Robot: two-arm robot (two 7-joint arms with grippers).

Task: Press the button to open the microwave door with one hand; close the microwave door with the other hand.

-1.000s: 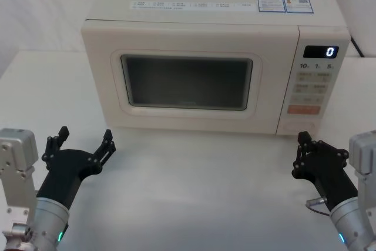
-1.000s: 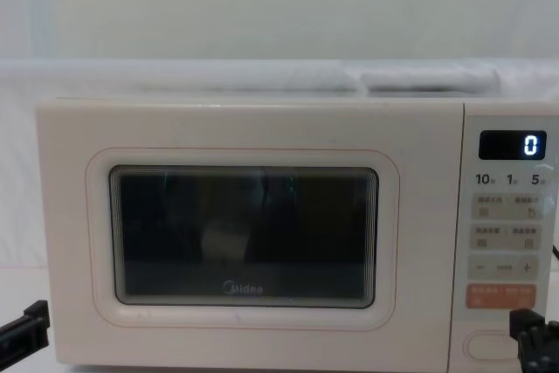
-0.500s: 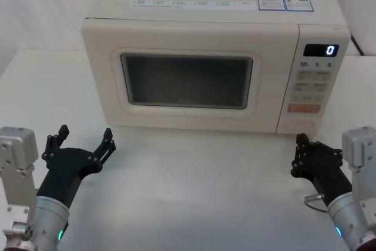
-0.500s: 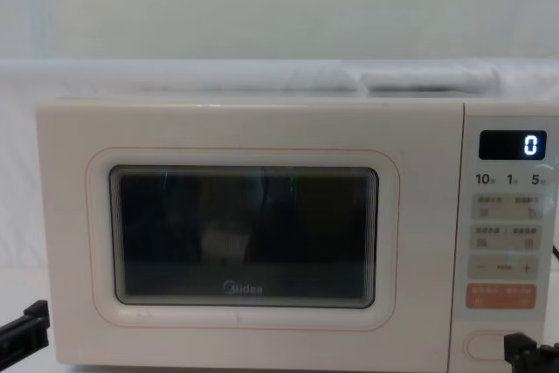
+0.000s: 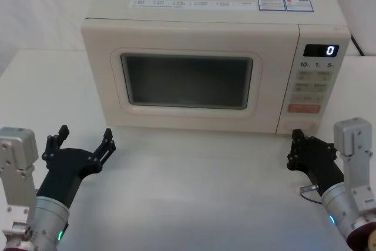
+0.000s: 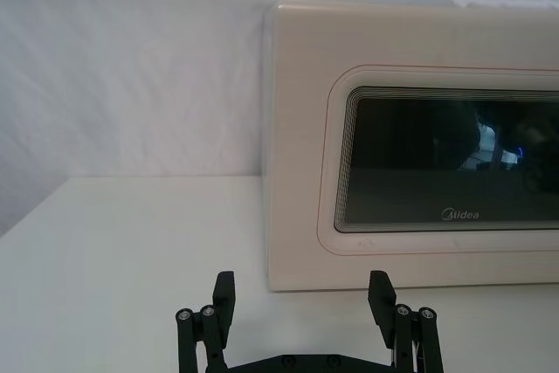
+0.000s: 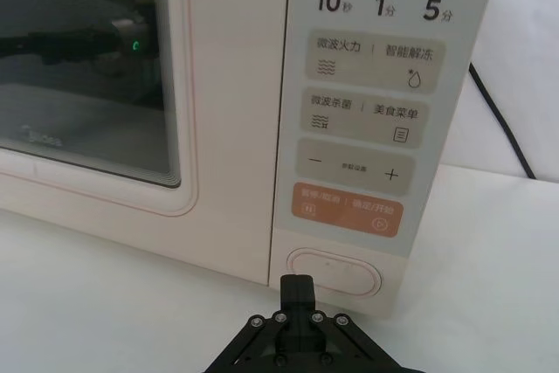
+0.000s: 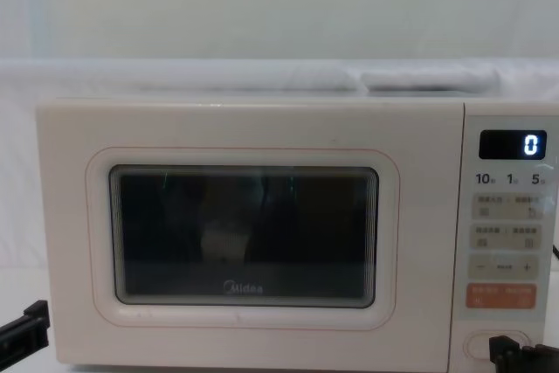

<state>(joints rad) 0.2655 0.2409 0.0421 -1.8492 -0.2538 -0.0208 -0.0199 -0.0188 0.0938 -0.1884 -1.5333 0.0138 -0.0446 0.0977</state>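
Two grippers hover low before the microwave [image 5: 205, 69], whose door [image 5: 185, 77] is closed. The right gripper [image 7: 297, 288], clenched, sits just before the button [image 7: 334, 271]; the left gripper [image 5: 82, 142] is spread wide.

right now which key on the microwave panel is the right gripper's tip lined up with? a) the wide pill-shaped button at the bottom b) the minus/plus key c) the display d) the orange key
a: in the right wrist view the shut right gripper points at the button at the bottom of the panel, just below the orange key; the microwave door is closed.
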